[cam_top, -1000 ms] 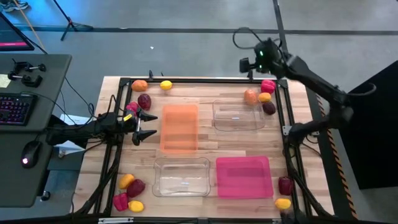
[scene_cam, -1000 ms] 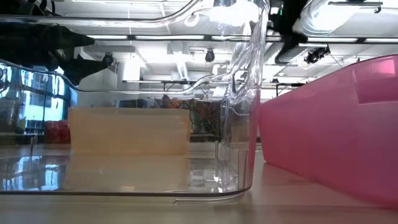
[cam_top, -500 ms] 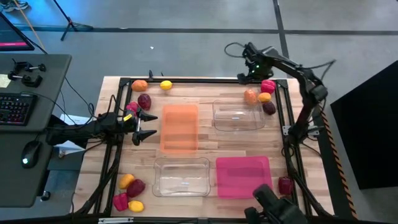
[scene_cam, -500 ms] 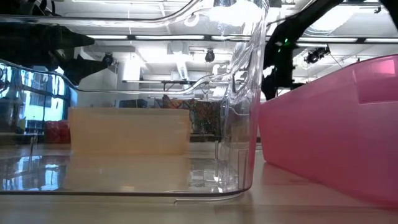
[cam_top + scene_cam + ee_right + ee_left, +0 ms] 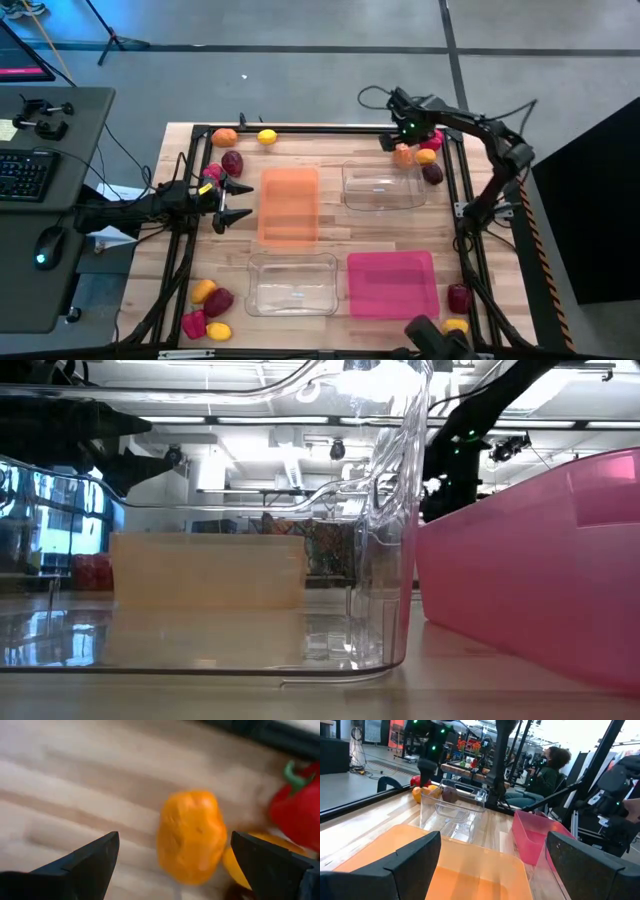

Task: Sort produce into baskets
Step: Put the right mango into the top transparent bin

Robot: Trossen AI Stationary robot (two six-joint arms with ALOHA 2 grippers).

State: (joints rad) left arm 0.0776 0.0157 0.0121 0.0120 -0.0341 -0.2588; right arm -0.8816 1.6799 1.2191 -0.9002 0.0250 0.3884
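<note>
Both grippers spread wide: right gripper [image 5: 172,865] hovered over orange fruit [image 5: 190,836], left gripper [image 5: 228,200] beside orange basket [image 5: 289,205]

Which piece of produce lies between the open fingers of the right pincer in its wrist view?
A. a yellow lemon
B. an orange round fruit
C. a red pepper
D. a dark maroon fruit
B: in the right wrist view the orange fruit lies on the table between the two fingers of the right pincer, with the red pepper off to one side.
</note>
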